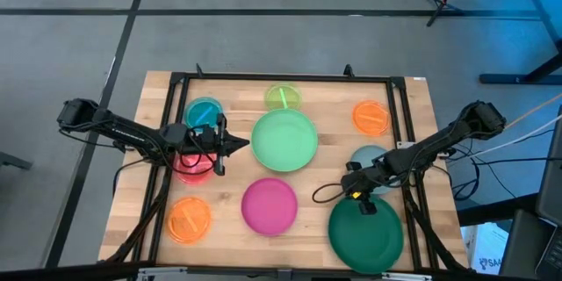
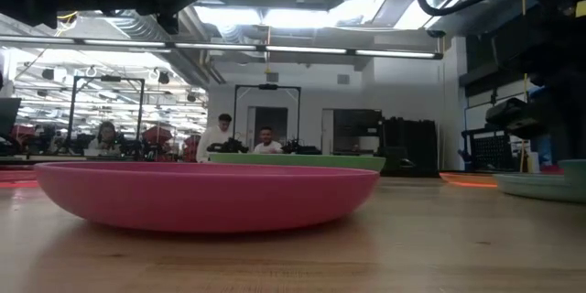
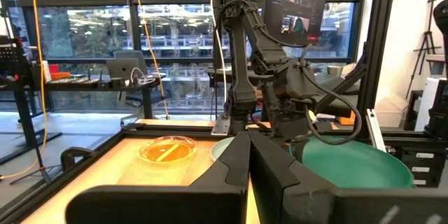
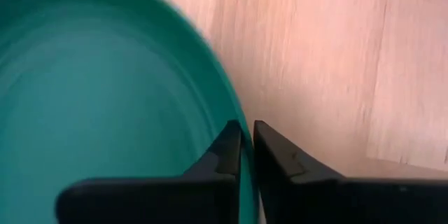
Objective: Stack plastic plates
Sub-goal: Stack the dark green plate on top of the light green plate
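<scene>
My right gripper [image 1: 356, 193] [image 4: 246, 147] is shut on the dark green plate [image 1: 365, 233] [image 3: 357, 164] at the table's near right. Under that arm's wrist sits the grey-teal plate [image 1: 369, 158] [image 2: 540, 186]. My left gripper [image 1: 237, 145] [image 3: 248, 157] is shut on nothing. It points level toward the light green plate [image 1: 284, 140] [image 2: 293, 158] and hovers over the red plate [image 1: 193, 167]. Flat on the table lie the magenta plate [image 1: 270, 205] [image 2: 206, 192], blue plate [image 1: 204, 112], lime plate [image 1: 282, 97] and two orange plates [image 1: 371, 117] [image 1: 189, 219]. My right gripper pinches the dark green plate's rim [image 4: 231, 105] on its far side, one finger inside the dish and one outside. The fingers slant down from the far side. In the left wrist view the plate looks tilted, with the held rim raised.
A black metal frame [image 1: 176, 83] runs around the wooden table top [image 1: 325, 180]. Bare wood lies between the magenta and dark green plates. Beyond the table, people sit at desks [image 2: 224, 137] in the room.
</scene>
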